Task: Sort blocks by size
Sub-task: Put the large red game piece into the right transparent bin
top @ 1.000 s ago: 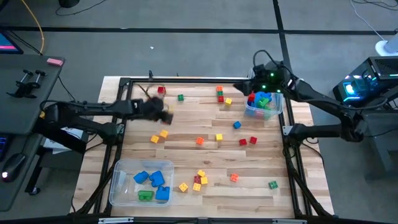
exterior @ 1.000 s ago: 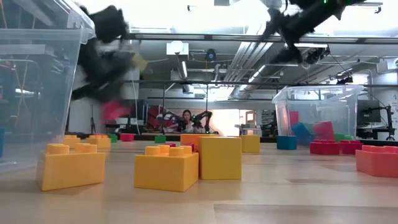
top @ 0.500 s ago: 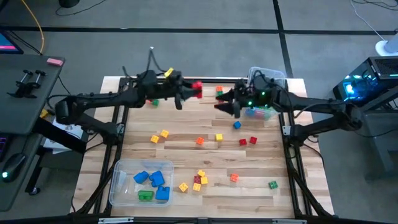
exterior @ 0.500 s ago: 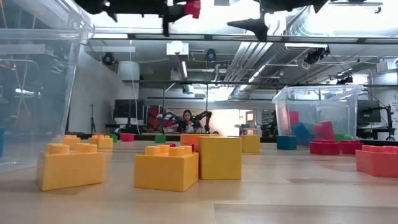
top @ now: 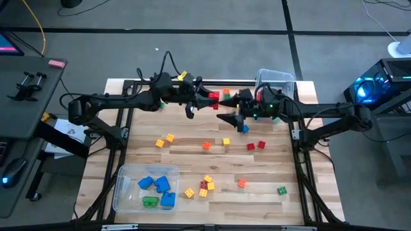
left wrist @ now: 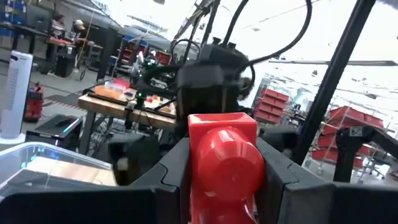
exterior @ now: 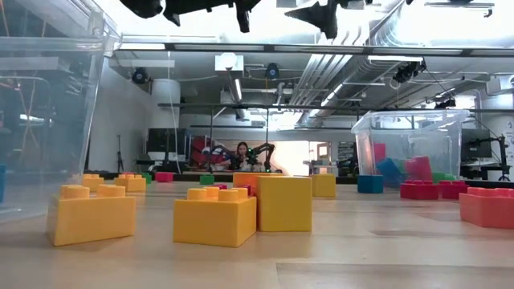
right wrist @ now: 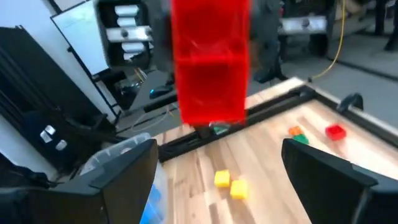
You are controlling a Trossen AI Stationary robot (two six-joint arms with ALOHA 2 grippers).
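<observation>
High above the middle of the table's far part, my left gripper [top: 204,99] is shut on a red block [top: 212,97]. My right gripper [top: 223,108] faces it from the table's right, open, with its fingers [right wrist: 124,180] spread wide on either side of the red block [right wrist: 210,62] and clear of it. Small loose blocks lie on the wooden table [top: 270,173], among them a yellow one [top: 226,142], an orange one [top: 206,145] and a blue one [top: 244,128]. In the low view both grippers show only at the top edge, as the left gripper [exterior: 241,10] and the right gripper [exterior: 321,12]. My left gripper pinches the red block by two opposite sides [left wrist: 198,155] between its two fingers [left wrist: 171,174]. The fingers lie about level and come from the table's left. The block is lifted clear, far above the table, with a round stud [left wrist: 233,165] turned back toward the wrist.
A clear bin [top: 276,80] holding red, blue and green blocks stands at the far right. A second clear bin [top: 125,192], with blue and green bricks, sits at the near left. Yellow bricks [exterior: 217,215] lie close to the near edge. A black frame [top: 302,160] borders the table.
My left gripper has risen from the table's far left and gone right toward the middle, tipping from pointing down to about level, with the red block lifted clear. My right gripper has swung from the far-right bin toward the table's left, up to the red block.
</observation>
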